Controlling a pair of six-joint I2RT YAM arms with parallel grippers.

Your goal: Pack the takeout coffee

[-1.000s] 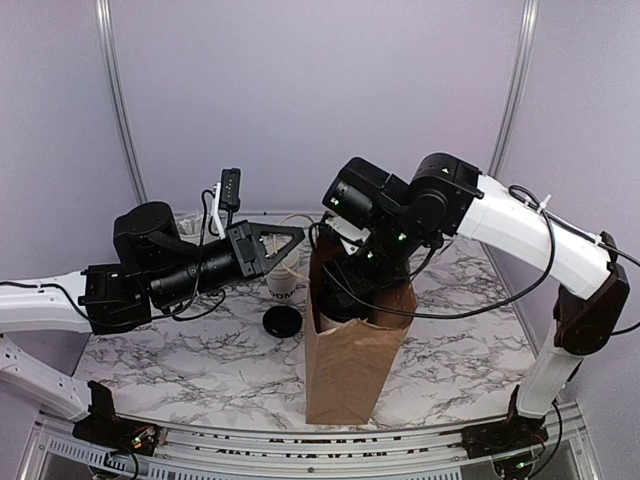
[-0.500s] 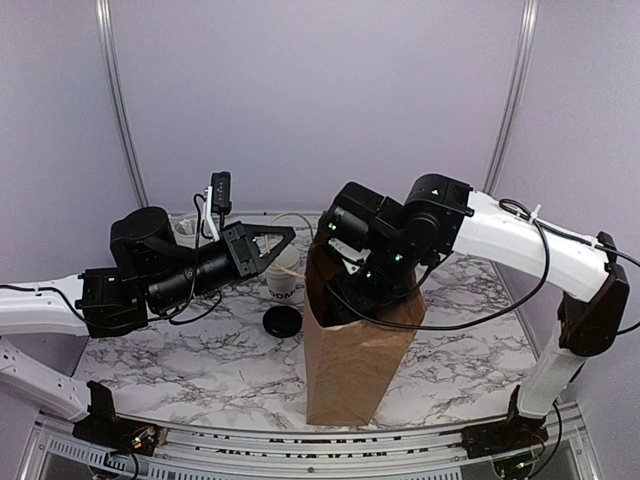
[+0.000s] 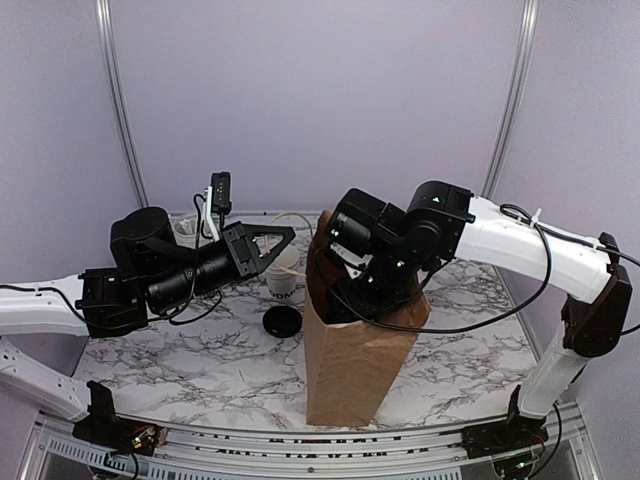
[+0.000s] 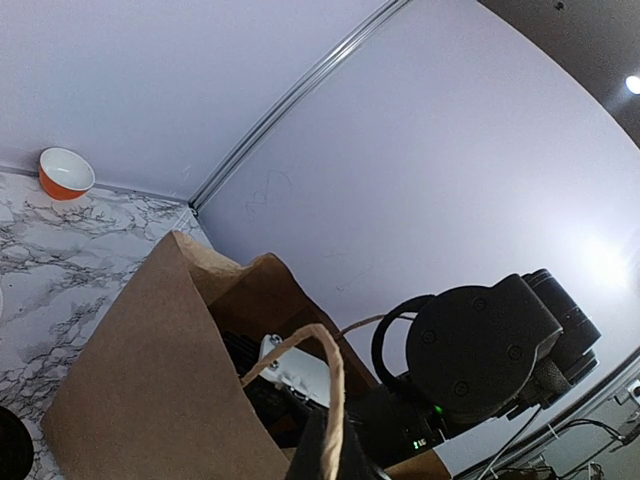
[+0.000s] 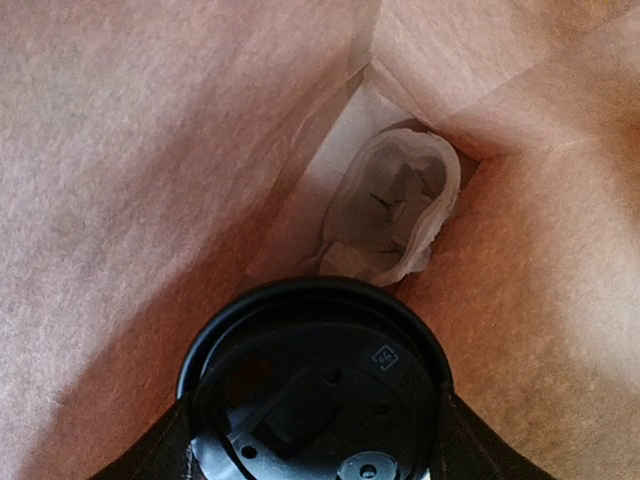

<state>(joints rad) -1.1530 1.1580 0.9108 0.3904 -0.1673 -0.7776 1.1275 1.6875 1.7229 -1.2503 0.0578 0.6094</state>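
Right hand (image 5: pixel 315 455) deep inside bag (image 3: pixel 350 370), gripping lidded takeout coffee (image 5: pixel 315 385) above crumpled white paper (image 5: pixel 395 205) on bag floor. Left hand (image 3: pixel 285 238) closed on bag's handle (image 4: pixel 300 345). Risks: cup released onto paper tips and spills; wrist snags bag's rim, toppling it.

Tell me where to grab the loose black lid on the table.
Take the lid by its rim, coming straight down with one finger on each side. It lies flat on the table, so a low side approach finds little to hold. The bag stands close beside it, so I'd probably set the fingers near-to-far.
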